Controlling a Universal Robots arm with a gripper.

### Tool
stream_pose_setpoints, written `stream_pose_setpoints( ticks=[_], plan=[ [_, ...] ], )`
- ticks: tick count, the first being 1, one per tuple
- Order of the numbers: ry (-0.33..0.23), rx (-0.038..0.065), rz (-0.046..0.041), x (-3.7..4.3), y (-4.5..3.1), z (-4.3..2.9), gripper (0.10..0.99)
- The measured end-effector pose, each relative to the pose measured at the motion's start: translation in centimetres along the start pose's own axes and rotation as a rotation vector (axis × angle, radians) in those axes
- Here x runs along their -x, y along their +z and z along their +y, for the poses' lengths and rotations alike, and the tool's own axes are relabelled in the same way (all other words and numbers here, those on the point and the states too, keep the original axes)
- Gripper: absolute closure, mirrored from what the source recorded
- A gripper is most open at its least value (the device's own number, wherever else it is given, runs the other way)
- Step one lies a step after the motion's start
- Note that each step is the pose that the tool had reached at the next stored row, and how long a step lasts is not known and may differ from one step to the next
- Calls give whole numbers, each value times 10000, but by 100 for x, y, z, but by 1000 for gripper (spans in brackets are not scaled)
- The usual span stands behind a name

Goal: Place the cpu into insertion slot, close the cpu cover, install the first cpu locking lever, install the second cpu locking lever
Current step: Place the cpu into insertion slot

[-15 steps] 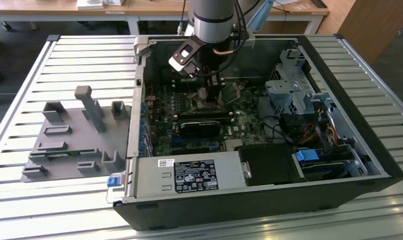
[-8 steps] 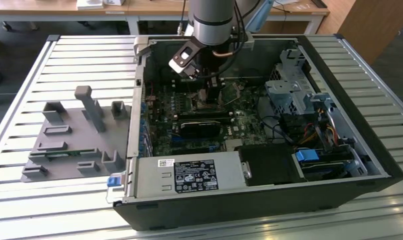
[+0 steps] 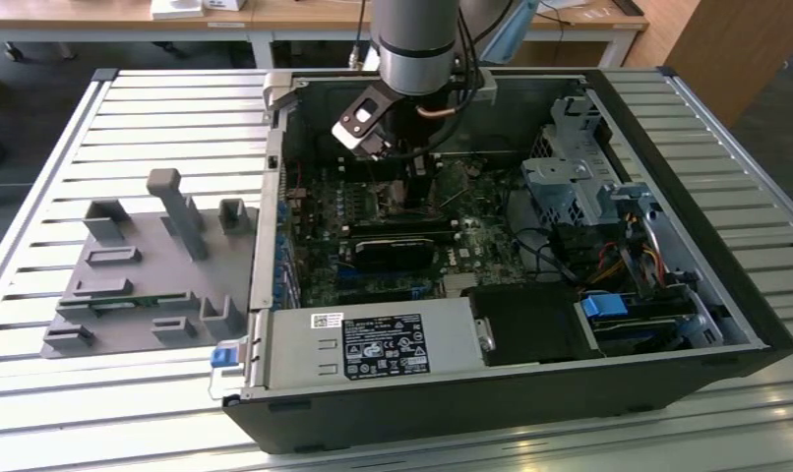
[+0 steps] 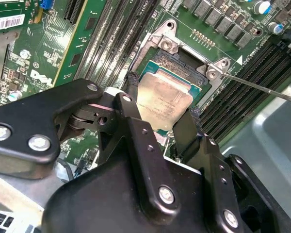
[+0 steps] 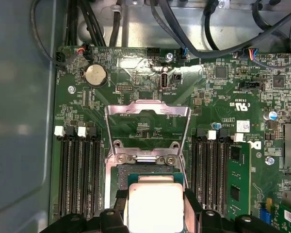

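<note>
In both wrist views my gripper (image 4: 163, 97) (image 5: 156, 198) has one black finger on each side of the cpu (image 4: 160, 104) (image 5: 155, 208), a square chip with a silvery top, and is shut on it. The cpu sits level right over the insertion slot (image 4: 184, 65) (image 5: 136, 170); I cannot tell whether it rests in it. The cpu cover (image 5: 148, 110), a thin metal frame, is swung open beyond the slot. A thin locking lever (image 4: 262, 87) sticks out to the side, unlatched. In the exterior view the gripper (image 3: 414, 167) reaches down into the open computer case (image 3: 711, 295).
Memory slots (image 5: 77, 174) (image 5: 211, 170) flank the socket, and a coin battery (image 5: 95, 75) and black cables (image 5: 199, 43) lie beyond it. In the case are a black card (image 3: 396, 248), a power supply (image 3: 370, 349) and a drive cage (image 3: 574, 177). A grey fixture tray (image 3: 148, 265) lies on the slatted table at the exterior view's left.
</note>
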State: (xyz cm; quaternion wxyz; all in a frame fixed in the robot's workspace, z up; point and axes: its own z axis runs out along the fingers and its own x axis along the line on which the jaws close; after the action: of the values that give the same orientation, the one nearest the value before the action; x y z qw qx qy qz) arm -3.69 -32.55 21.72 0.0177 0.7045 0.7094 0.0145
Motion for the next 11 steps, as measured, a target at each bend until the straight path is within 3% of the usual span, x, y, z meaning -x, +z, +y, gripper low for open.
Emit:
stream_pose_setpoints(
  ticks=[11],
  plan=[
    [35,2,-15,-39,52,-29,549]
  ],
)
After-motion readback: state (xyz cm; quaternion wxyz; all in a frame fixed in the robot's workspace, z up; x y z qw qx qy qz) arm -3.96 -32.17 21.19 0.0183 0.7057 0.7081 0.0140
